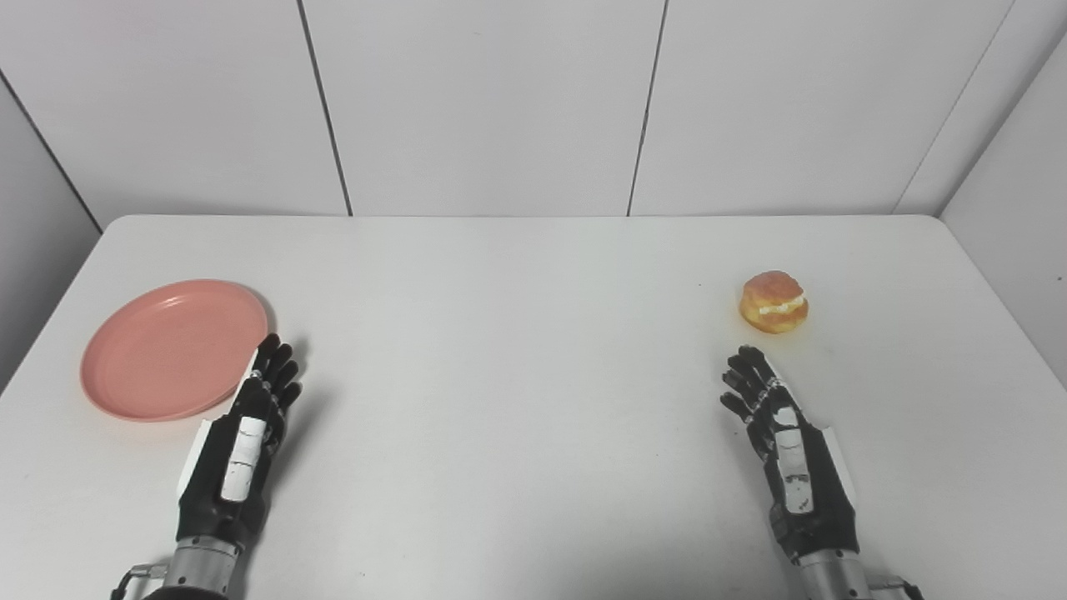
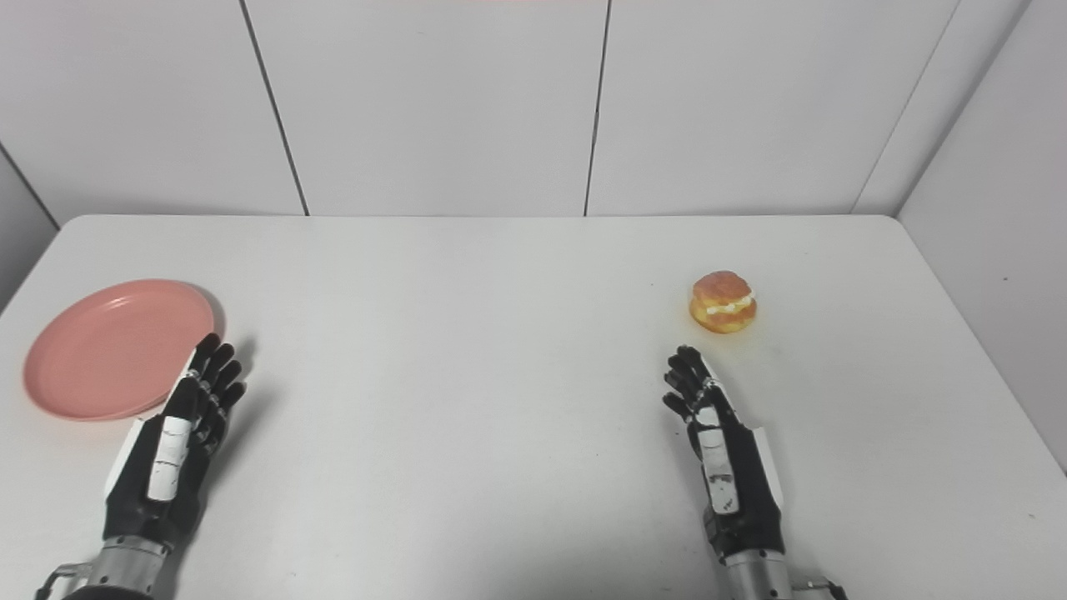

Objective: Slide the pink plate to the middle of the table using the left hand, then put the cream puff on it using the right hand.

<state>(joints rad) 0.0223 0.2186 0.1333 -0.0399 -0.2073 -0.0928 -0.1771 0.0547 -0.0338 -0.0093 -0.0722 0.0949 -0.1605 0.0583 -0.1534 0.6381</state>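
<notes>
step: first, plate slide not begun | pink plate [image 1: 173, 348] near table [image 1: 533, 433] left edge | cream puff [image 1: 774, 302] near right edge | left hand [image 1: 250, 425] released, beside plate rim | right hand [image 1: 779, 433] released, empty | next: left fingers onto rim, push toward center

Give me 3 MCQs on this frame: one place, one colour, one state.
1. Where is the cream puff?
A. on the plate
B. on the bare table, right side
C. in the right hand

2. What colour is the plate?
A. pink
B. blue
C. white

3. What state is the left hand in?
A. shut on the plate
B. open, holding nothing
C. shut on the cream puff

Answers:
1. B: the puff sits on the table just beyond the right hand, untouched.
2. A: the plate is plainly pink, at the table's left side.
3. B: the fingers are extended beside the plate's rim, gripping nothing.
</notes>
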